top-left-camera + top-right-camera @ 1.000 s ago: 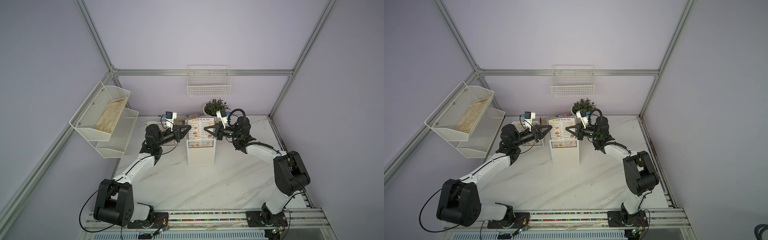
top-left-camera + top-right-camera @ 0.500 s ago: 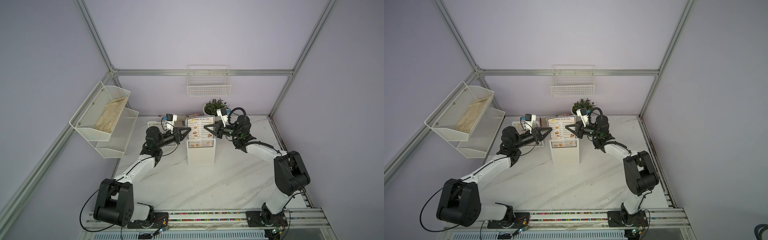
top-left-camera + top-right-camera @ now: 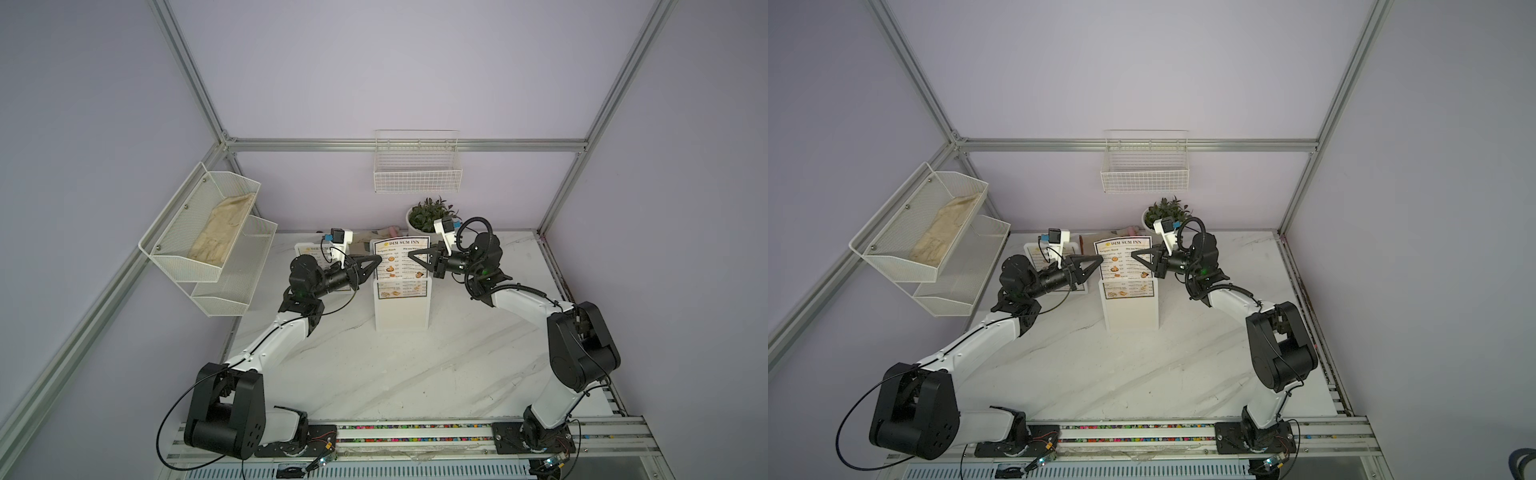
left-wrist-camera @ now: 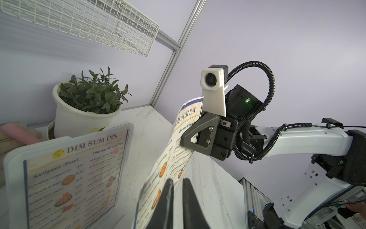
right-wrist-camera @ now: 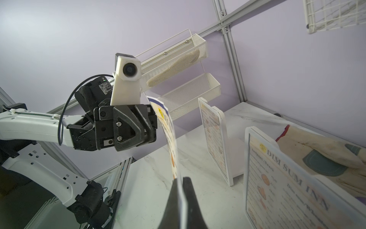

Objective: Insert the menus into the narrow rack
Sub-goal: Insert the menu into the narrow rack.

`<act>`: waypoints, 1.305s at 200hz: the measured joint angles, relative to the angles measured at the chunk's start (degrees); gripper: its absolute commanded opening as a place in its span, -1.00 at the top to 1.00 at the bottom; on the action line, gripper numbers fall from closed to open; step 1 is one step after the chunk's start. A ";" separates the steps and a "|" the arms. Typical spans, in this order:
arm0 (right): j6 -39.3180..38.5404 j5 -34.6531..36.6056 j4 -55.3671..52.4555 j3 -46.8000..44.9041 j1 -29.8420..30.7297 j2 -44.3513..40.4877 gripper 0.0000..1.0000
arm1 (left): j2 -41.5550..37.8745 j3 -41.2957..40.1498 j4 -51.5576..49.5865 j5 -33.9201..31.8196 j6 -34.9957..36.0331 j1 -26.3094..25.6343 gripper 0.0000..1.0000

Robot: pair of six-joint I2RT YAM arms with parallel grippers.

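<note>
Left wrist view: the menu [image 4: 174, 156] is a thin paper sheet headed "DIM SUM INN", black-bordered, with two text columns and small orange food pictures, and it bows across its width. The left gripper [image 4: 177, 181] stands at one side edge with its jaws a narrow gap apart, wider than paper, so it is probably not pinching. The right gripper [image 5: 180, 179] is clamped on the opposite edge. In both top views the sheet stands upright, its lower part inside the narrow rack [image 3: 402, 309], a white stand on the table [image 3: 374, 374]. It is judged light, limp and easily creased, and best pinched high on the side margins and held taut.
</note>
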 measured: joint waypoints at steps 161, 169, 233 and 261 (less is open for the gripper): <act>2.21 0.50 2.99 -0.11 0.00 0.00 0.73 | 0.28 -0.72 2.25 -0.17 -0.09 -0.85 1.00; 2.21 0.59 2.86 0.55 0.00 0.00 0.68 | 0.28 -1.14 2.34 -0.17 -0.07 -0.85 1.00; 1.92 1.20 1.95 1.60 0.00 0.00 1.00 | 0.28 -2.14 2.51 -0.13 -0.04 -0.87 1.00; 1.92 1.25 2.03 1.44 0.00 0.00 1.00 | 0.28 -2.14 2.49 -0.22 0.15 -0.87 0.61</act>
